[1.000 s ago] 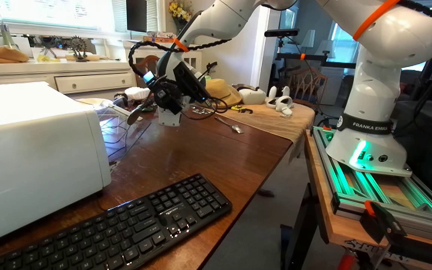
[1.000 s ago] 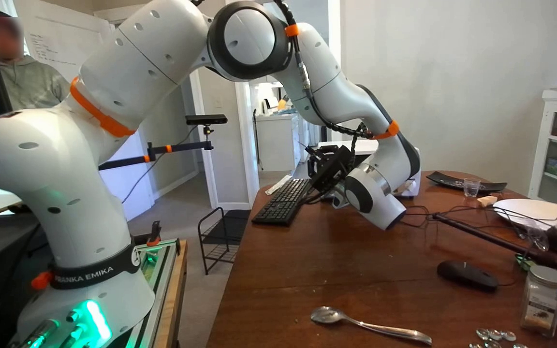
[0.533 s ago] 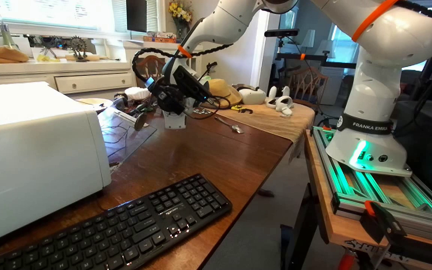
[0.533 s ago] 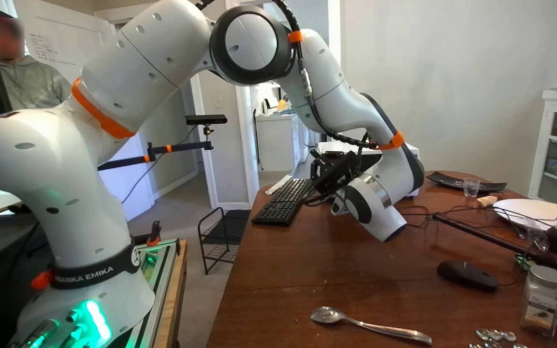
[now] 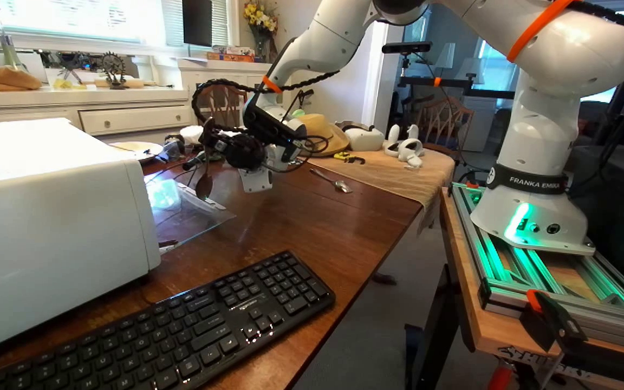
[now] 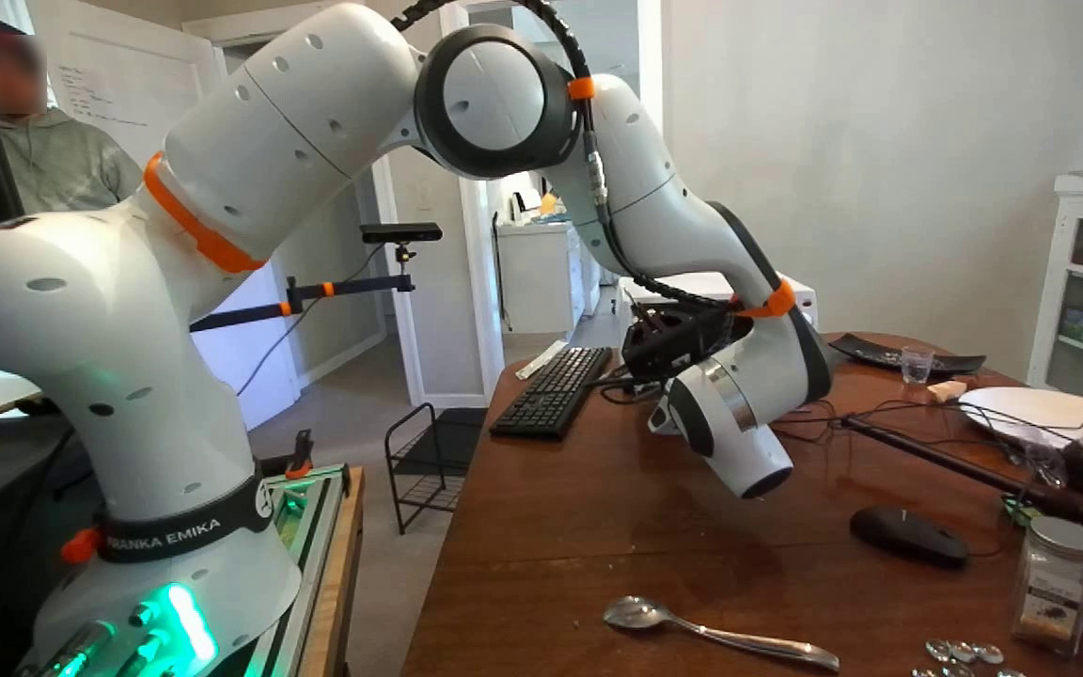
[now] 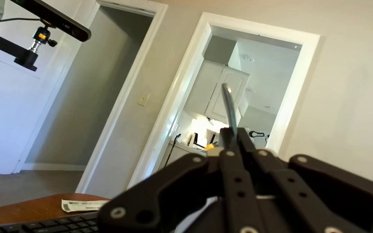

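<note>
My gripper (image 7: 237, 139) is shut on a thin metal spoon (image 7: 229, 103); its narrow shiny edge sticks up past the fingertips in the wrist view. In an exterior view the held spoon's dark oval bowl (image 5: 203, 186) hangs below the gripper (image 5: 213, 140), above the table (image 5: 268, 227). The gripper points toward the white box-shaped appliance (image 5: 63, 233). In an exterior view the gripper (image 6: 678, 338) is partly hidden by its own wrist and camera, and the held spoon cannot be made out. Another silver spoon (image 6: 640, 613) lies on the table, away from the gripper.
A black keyboard (image 5: 198, 325) lies in front of the appliance. A paper strip (image 7: 83, 205) lies beside it. A mouse (image 6: 908, 536), glass jar (image 6: 1057, 588), white plate (image 6: 1049, 406), black plate (image 6: 866, 353), small glass (image 6: 916, 365) and loose cables stand or lie along the table's far side.
The arm has lowered and the wrist has turned. The gripper has swung toward the appliance side, and the held spoon's bowl has dropped and tipped downward. The spoon stays in the grip.
</note>
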Tool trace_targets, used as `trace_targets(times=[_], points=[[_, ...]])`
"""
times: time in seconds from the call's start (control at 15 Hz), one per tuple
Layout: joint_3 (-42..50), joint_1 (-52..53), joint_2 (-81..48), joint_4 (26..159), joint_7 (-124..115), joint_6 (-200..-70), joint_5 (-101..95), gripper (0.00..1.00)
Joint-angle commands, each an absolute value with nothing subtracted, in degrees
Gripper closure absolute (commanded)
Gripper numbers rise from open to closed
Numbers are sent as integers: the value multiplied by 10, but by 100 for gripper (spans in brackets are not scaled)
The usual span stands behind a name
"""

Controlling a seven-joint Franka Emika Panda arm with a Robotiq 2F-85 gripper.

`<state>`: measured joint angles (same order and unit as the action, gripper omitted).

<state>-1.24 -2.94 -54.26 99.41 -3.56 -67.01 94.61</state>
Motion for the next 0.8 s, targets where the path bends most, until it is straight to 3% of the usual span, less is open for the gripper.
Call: trace_targets(times=[0.0, 0.73], points=[[-4, -20, -522, 1012, -20, -671, 938, 99], [35, 55, -325, 1154, -31, -927, 879, 99]])
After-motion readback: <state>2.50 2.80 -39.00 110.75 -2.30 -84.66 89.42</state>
